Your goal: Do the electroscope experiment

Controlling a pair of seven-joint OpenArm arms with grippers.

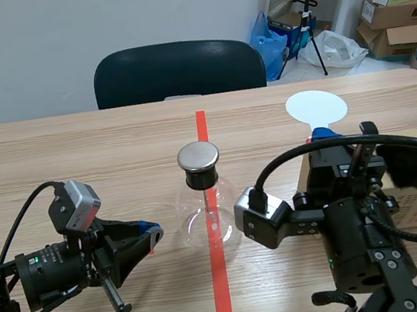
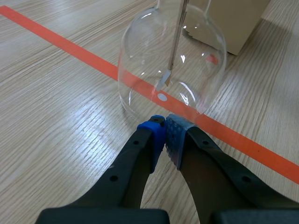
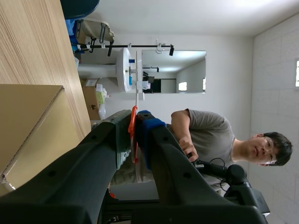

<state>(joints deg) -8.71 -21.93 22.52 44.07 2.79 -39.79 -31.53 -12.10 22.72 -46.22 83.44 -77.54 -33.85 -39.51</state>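
The glass electroscope flask is standing on the table's red tape line, the left tool is hovering closed and empty beside its base, and the right tool is gripping a white disc paddle upright, seemingly readying it for the metal cap.

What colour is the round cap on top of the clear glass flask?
The round cap is silver-grey, on a black stopper; best in the scene view.

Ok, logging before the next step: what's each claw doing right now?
Left claw: closed, holding nothing, tips by the glass flask.
Right claw: closed on the white paddle.
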